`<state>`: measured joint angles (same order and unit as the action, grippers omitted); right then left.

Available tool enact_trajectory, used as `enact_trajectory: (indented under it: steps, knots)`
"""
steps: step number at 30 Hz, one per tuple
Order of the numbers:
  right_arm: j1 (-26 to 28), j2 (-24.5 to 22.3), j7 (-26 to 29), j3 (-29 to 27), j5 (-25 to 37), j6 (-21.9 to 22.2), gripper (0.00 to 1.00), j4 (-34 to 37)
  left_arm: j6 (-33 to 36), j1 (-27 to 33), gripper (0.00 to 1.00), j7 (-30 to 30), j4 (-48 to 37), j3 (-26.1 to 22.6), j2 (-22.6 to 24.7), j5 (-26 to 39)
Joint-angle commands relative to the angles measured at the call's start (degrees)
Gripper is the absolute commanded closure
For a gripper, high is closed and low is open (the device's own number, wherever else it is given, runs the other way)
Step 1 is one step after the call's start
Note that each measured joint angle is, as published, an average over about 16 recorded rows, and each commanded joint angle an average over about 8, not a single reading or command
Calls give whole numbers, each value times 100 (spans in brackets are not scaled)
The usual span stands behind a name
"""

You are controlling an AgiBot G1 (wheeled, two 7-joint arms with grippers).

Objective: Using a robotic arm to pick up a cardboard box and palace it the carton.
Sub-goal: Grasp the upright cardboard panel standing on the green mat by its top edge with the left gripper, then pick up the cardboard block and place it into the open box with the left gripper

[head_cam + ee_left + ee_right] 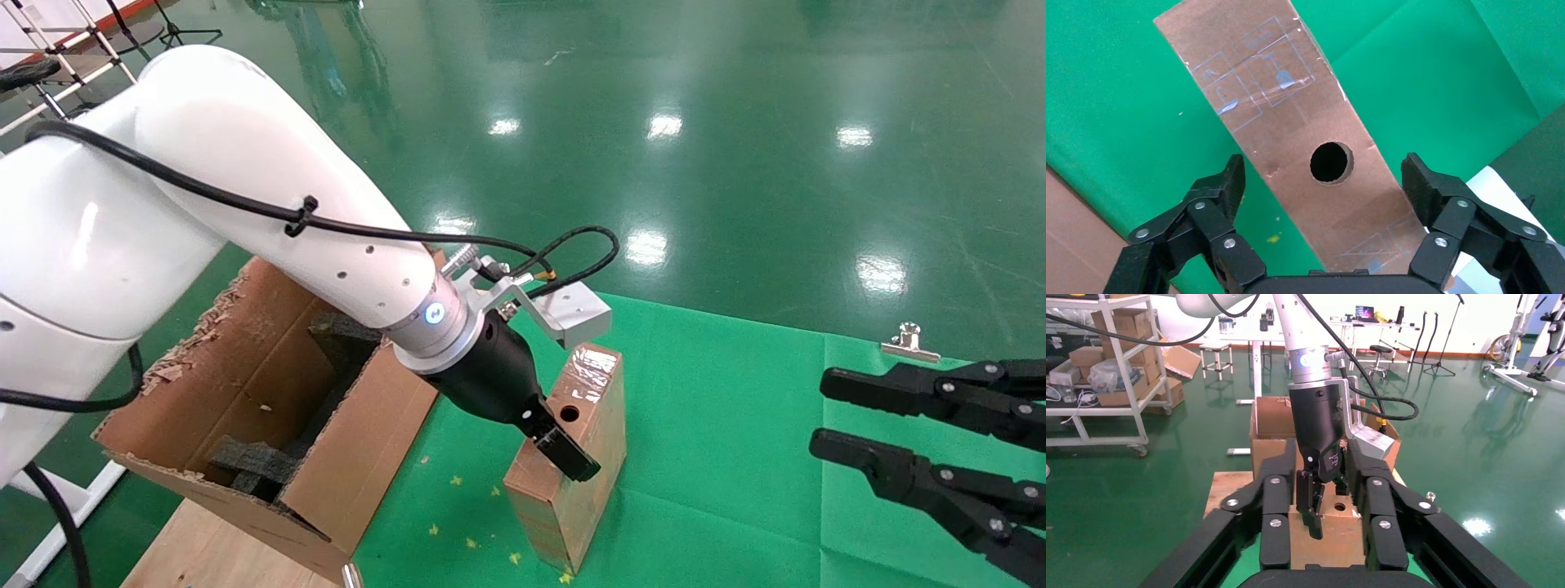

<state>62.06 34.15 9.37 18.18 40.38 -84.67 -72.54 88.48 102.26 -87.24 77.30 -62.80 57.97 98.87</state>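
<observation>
fingers [1229, 184] spread | cardboard box [1303, 153] between, untouched

**Hidden and cut-off parts**

Head view: the robotic arm [245, 212] runs off the left edge, shoulder unseen. Left pincer [564, 449] has only one finger [572, 459] showing, not touching the cardboard box [572, 465]; the other is behind the box, contact on that side can't be told. Box bottom corner nearly clipped by the lower edge. The carton [270, 408] is partly covered by the arm, its near corner cut off below; the foam [253, 465] inside shows only in part. Right pincer [923, 445] is cut by the right edge, no arm in sight.

Left wrist view: box ends pass out of frame; printed marks under the tape unreadable.

Right wrist view: own fingers hide the box sides.
</observation>
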Motion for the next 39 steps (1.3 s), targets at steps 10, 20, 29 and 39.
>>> enact_trajectory:
  steps: [10, 20, 29, 39]
  knots:
    - [0, 0, 0, 0, 0, 0, 0, 0, 3, -13, 100, -4, 0, 19, 4, -7]
    - [0, 0, 0, 0, 0, 0, 0, 0, -63, 88, 100, 144, -89, 59, -49, -9]
    - [1, 0, -1, 2, -1, 0, 0, 1, -239, 793, 100, 724, -169, 554, -895, -157]
    - [2, 0, -1, 3, -2, 0, 0, 1, -263, 1772, 100, 1563, -660, 1115, -2095, 47]
